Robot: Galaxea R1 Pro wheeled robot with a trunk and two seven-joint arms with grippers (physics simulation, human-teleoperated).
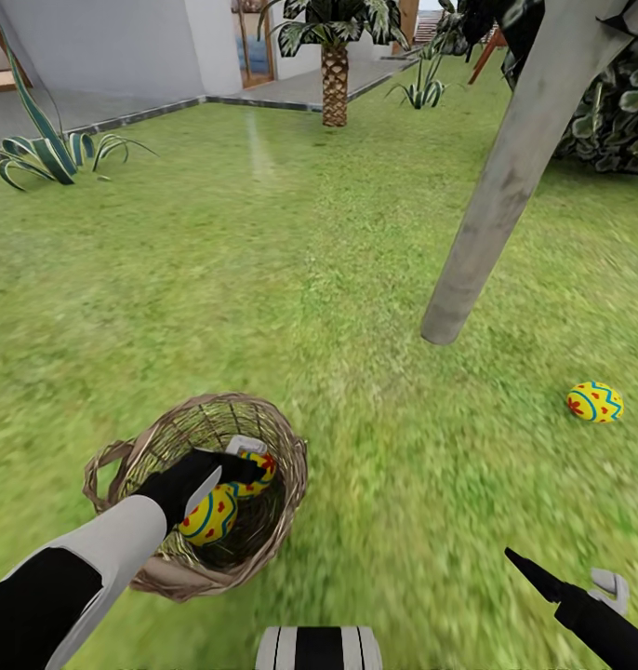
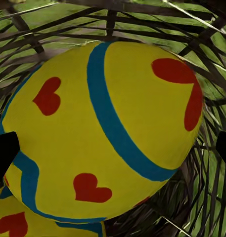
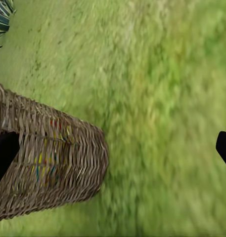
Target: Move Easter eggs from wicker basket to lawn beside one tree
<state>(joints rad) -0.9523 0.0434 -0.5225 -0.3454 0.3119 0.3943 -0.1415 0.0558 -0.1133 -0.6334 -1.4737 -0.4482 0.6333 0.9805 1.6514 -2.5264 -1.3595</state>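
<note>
The wicker basket (image 1: 196, 493) stands on the lawn (image 1: 263, 279) at the lower left of the head view. Two Easter eggs lie inside it, one (image 1: 210, 516) nearer me and one (image 1: 256, 468) further in. My left gripper (image 1: 249, 461) reaches into the basket and is open, with a yellow egg (image 2: 103, 128) between its fingertips (image 2: 4, 153); a second egg (image 2: 14, 222) lies beside it. A third egg (image 1: 594, 402) lies on the grass near the pale grey tree trunk (image 1: 505, 186). My right gripper (image 1: 579, 582) hangs open over grass beside the basket (image 3: 48, 168).
A short palm (image 1: 335, 84) stands at the back, with spiky striped plants at the far left (image 1: 49, 154) and behind (image 1: 421, 91). A dark leafy shrub (image 1: 617, 112) sits behind the tree. Grey paving (image 1: 96, 107) and a white house wall border the lawn.
</note>
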